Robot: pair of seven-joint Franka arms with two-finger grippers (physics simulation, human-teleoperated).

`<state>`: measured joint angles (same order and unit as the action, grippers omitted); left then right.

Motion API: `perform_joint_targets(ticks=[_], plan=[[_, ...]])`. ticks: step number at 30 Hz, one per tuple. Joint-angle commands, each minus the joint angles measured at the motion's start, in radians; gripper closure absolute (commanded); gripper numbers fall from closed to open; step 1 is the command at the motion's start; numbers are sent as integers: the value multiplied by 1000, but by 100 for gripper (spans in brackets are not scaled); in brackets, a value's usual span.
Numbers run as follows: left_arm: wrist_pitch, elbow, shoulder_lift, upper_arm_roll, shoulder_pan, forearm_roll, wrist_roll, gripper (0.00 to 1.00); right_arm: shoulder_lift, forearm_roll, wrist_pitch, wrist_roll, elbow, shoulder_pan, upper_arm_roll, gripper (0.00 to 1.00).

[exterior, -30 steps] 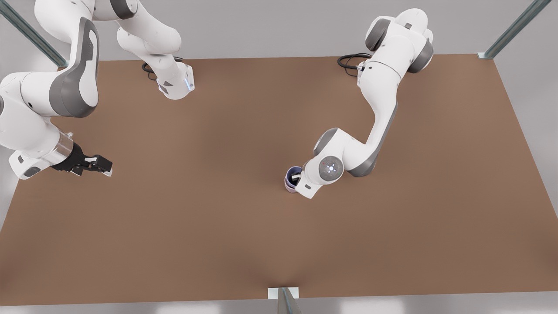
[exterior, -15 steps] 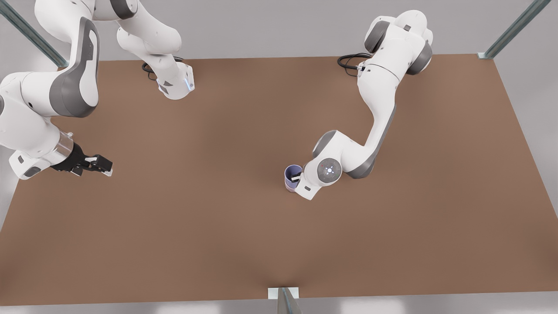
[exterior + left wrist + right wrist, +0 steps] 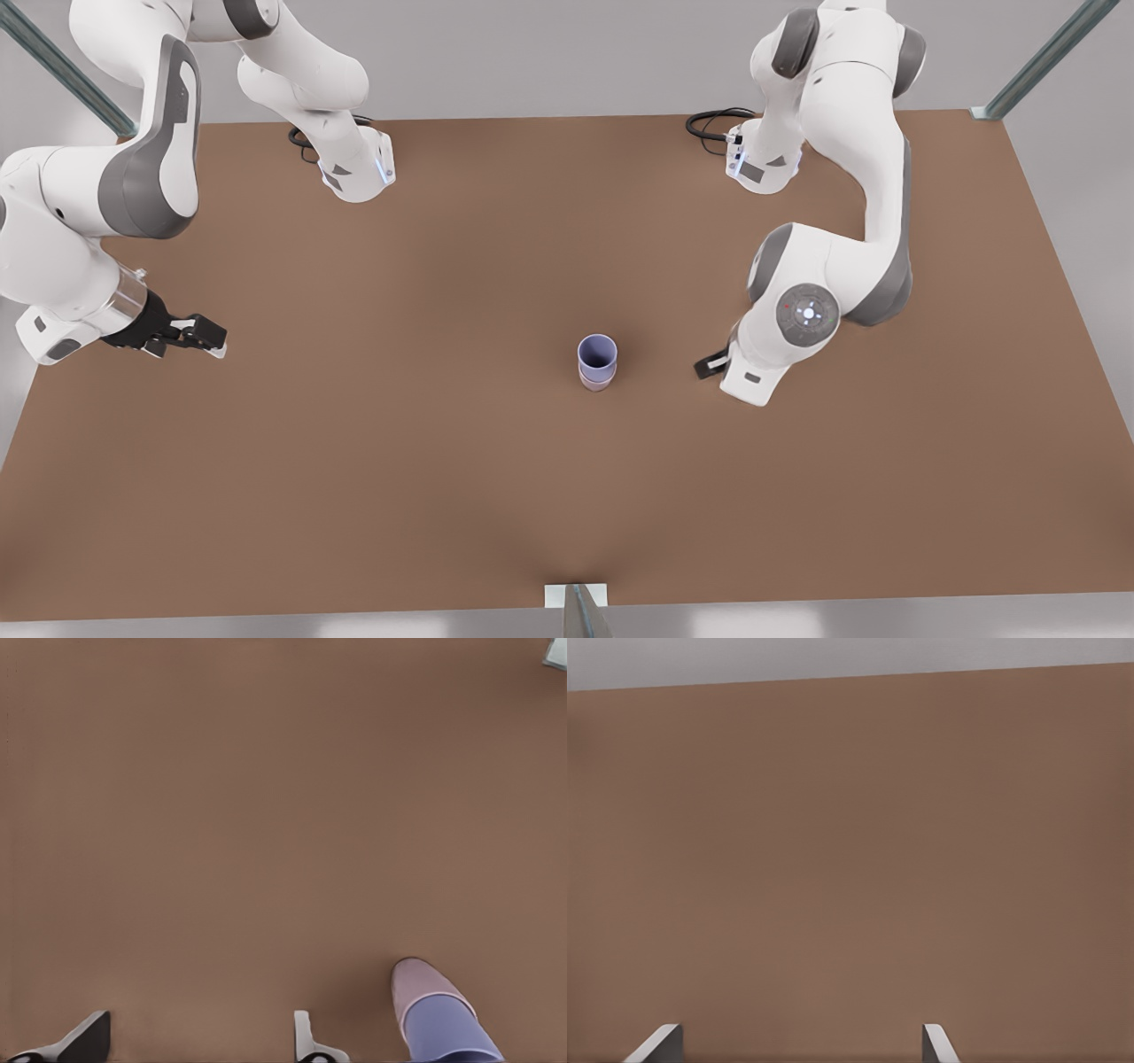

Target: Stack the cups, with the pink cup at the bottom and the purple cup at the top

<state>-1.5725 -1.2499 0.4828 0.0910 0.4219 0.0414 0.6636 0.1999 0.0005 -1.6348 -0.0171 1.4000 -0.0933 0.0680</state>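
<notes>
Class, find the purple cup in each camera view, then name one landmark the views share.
Front view: purple cup mid-table, nested in the pink cup.
Left wrist view: purple cup beside the left gripper, pink cup beyond it.
Right wrist view: the brown table ahead of the right gripper.
Shared landmark: the brown table.

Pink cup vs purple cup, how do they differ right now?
Position: the pink cup stands on the table; the purple cup sits nested in it, on top.
Colour: the pink cup is pale mauve, the purple cup bluer.
Exposure: the pink cup shows a low band; the purple cup shows its open rim.
Shared: both upright, tapered, handleless, unheld. The left gripper is beside them, the right gripper waits far off, both with jaws open.
</notes>
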Motion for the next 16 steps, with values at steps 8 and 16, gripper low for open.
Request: perform_joint_targets(ticks=[8, 16], plan=[[154, -48, -216, -263, -370, -74, -633, 0, 23, -22, -57, 5, -3, -5, -1, 0], [54, -121, -217, -278, -399, -112, -679, 0, 24, -22, -59, 3, -3, -5, -2, 0]])
